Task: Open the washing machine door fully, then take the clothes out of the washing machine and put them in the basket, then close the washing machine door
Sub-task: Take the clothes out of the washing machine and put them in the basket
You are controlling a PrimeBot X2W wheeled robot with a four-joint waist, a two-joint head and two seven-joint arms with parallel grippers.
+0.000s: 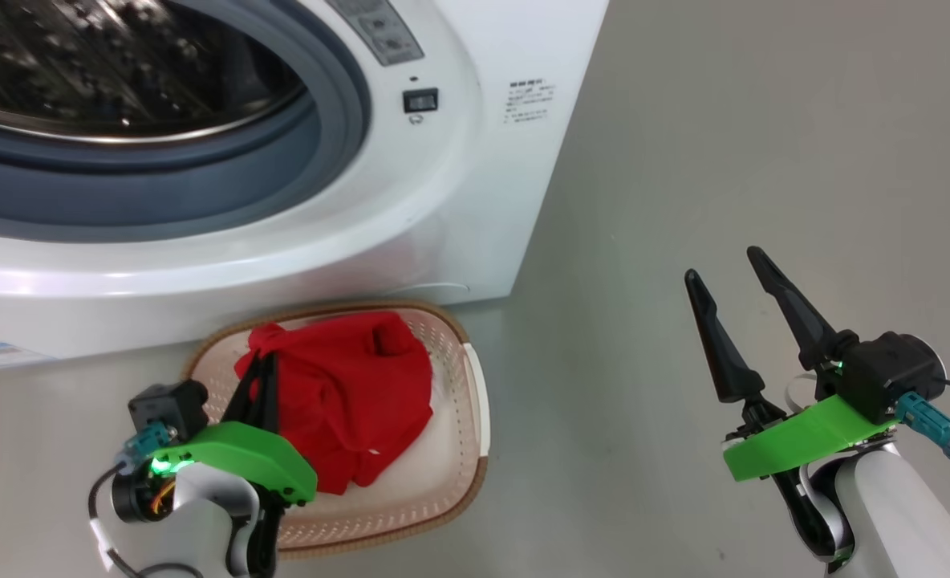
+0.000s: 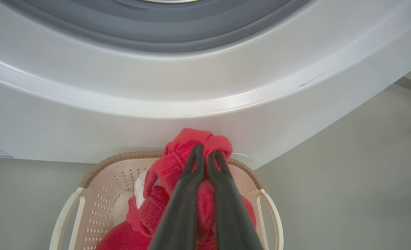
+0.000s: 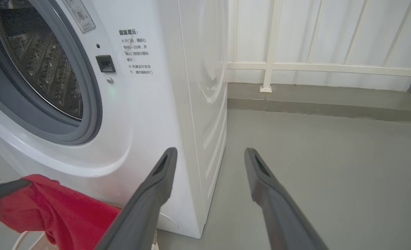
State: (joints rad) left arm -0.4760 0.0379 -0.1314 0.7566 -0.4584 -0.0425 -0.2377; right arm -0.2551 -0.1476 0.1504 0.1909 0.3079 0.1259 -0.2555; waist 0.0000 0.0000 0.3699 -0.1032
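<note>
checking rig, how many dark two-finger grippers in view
2: left gripper lower left, shut on red fabric clothes in cream perforated basket; right gripper lower right, open over grey floor.

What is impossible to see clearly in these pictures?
- Head view: the drum has its upper part cut off by the top edge, so whether anything is inside cannot be judged.
- Head view: the basket floor is hidden by the red clothes.
- Head view: the label print is too small.

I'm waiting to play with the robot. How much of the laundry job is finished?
Done: the washing machine stands open, and the visible part of its drum has no red. In hand: the left gripper is shut on the clothes over the basket. Left: letting go and closing the door; the right gripper is open.
</note>
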